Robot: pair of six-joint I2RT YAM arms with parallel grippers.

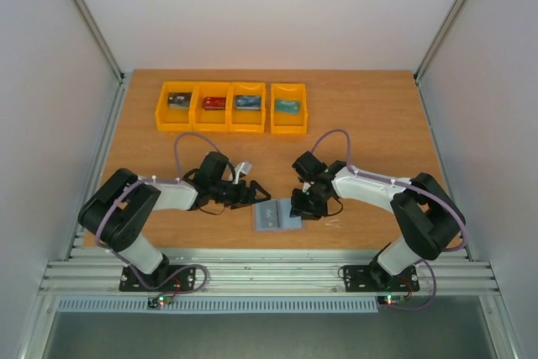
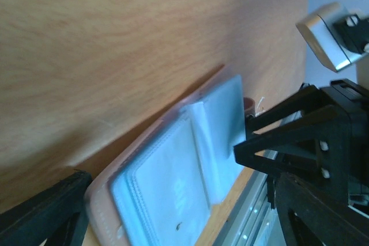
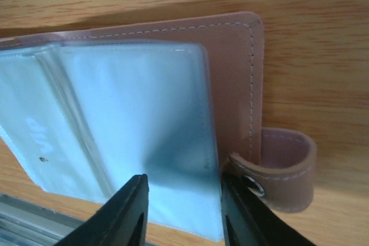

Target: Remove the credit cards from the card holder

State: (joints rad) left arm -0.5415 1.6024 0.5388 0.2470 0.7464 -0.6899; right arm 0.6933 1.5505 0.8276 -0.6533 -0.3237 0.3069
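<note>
Pinkish card holder [image 3: 233, 79] is lying open centre-frame; my right gripper [image 3: 184, 184] is straddling its clear sleeve [image 3: 144, 102], fingers parted; my left gripper [image 1: 250, 194] is gaping wide.

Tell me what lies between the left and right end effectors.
The open card holder lies between the left end effector and the right end effector, flat on the table, as the top view shows.
</note>
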